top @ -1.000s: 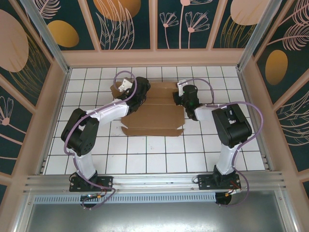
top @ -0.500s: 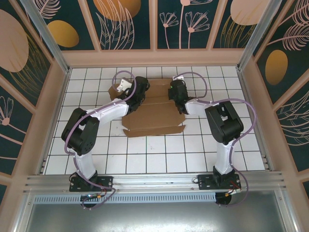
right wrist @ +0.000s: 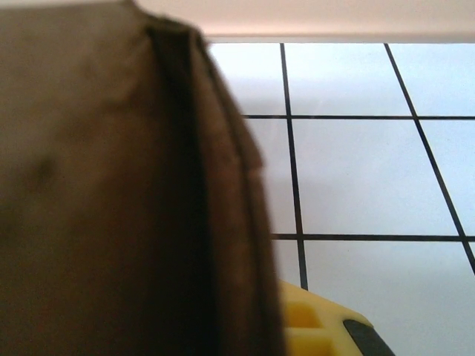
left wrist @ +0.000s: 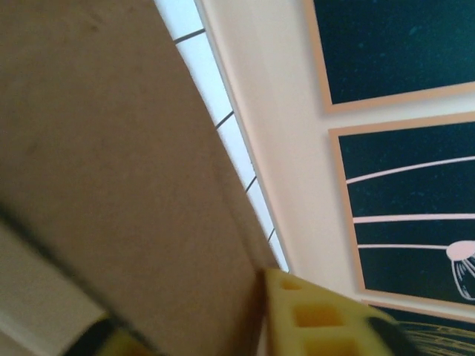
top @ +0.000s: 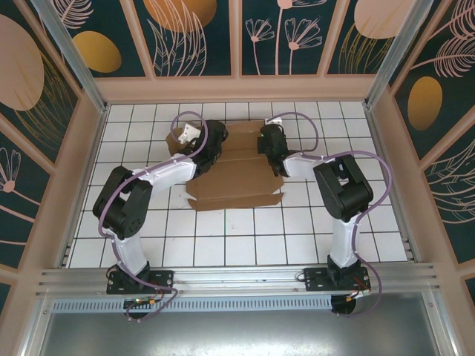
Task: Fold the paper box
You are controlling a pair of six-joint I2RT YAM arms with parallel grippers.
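The paper box (top: 239, 182) is a brown die-cut cardboard sheet lying mid-table, its near part flat and its back part under both grippers. My left gripper (top: 210, 139) is at the sheet's back left. In the left wrist view, blurred cardboard (left wrist: 126, 163) stands between the yellow fingers and rests against the right fingertip (left wrist: 319, 319); contact at the other finger is too blurred to judge. My right gripper (top: 268, 141) is at the back right. In the right wrist view, a dark cardboard flap (right wrist: 126, 193) lies tight against its yellow fingertip (right wrist: 319, 326), and the gripper is shut on it.
The table (top: 223, 237) is white tile with a black grid, enclosed by tan-framed dark walls (top: 237, 87) with plant drawings at the back and sides. Both arm bases (top: 141, 278) are bolted at the near edge. Bare tiles lie in front of the sheet and to its left and right.
The right gripper moved slightly left at the sheet's back right part and shut on the flap. The sheet shifted a little. The left arm barely moved.
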